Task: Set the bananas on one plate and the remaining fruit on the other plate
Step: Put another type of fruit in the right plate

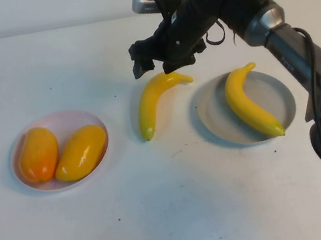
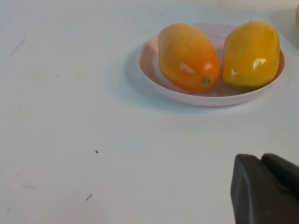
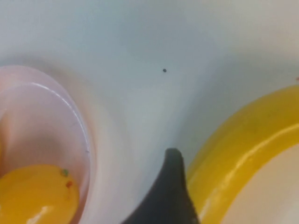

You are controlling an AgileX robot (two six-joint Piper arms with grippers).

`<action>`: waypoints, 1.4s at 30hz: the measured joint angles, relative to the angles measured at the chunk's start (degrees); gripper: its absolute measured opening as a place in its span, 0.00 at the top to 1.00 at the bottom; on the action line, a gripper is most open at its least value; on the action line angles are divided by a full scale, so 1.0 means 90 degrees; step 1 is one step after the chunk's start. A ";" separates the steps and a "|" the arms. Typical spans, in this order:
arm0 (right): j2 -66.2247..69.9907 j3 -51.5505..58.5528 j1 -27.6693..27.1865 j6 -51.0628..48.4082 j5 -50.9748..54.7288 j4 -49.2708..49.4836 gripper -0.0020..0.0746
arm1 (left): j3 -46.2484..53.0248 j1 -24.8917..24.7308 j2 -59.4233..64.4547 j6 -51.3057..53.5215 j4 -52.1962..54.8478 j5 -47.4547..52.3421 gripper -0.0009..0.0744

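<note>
One banana [image 1: 148, 100] lies on the table between the two plates. My right gripper [image 1: 157, 66] hangs open just above its upper end. In the right wrist view one dark finger [image 3: 173, 186] stands right beside that banana [image 3: 233, 154]. The second banana [image 1: 249, 107] rests on the grey-blue plate [image 1: 276, 87]. Two orange-yellow fruits [image 1: 38, 153] [image 1: 82, 151] sit side by side on the pink plate [image 1: 63, 118], also seen in the left wrist view as the fruits [image 2: 187, 56] [image 2: 251, 53] on the plate [image 2: 149, 60]. My left gripper [image 2: 261, 158] is shut, near the table in front of the pink plate.
The white tabletop [image 1: 179, 202] is bare in front of the plates. My right arm [image 1: 281, 35] reaches from the right across and above the grey-blue plate. Small dark specks [image 2: 96, 151] dot the surface.
</note>
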 joint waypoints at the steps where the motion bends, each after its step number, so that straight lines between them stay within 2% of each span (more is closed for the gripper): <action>1: 0.0002 -0.0042 0.0067 0.0140 0.0051 -0.0187 0.25 | 0.0000 0.0000 0.0000 0.0000 0.0000 0.0000 0.99; 4: 0.0002 -0.0043 0.0285 0.0402 0.0106 -0.0452 0.20 | 0.0000 0.0000 0.0000 0.0000 0.0000 0.0000 0.99; 10: 0.0054 -0.0043 0.0636 0.0969 0.0137 -0.0618 0.19 | 0.0000 0.0000 0.0000 0.0000 0.0000 0.0000 0.99; 15: 0.0289 -0.0055 0.0637 0.1370 0.0137 -0.0769 0.19 | 0.0000 0.0000 0.0000 0.0000 0.0000 0.0000 0.99; 25: 0.0404 -0.0055 0.0690 0.1436 0.0147 -0.1257 0.19 | 0.0000 0.0000 0.0000 0.0000 0.0000 0.0000 0.99; 36: 0.0659 -0.0055 0.0765 0.1436 0.0147 -0.1378 0.35 | 0.0000 0.0000 0.0000 0.0000 0.0000 0.0000 0.99; 42: 0.0674 -0.0055 0.0791 0.1436 0.0147 -0.1243 0.55 | 0.0000 0.0000 0.0000 0.0000 0.0000 0.0000 0.99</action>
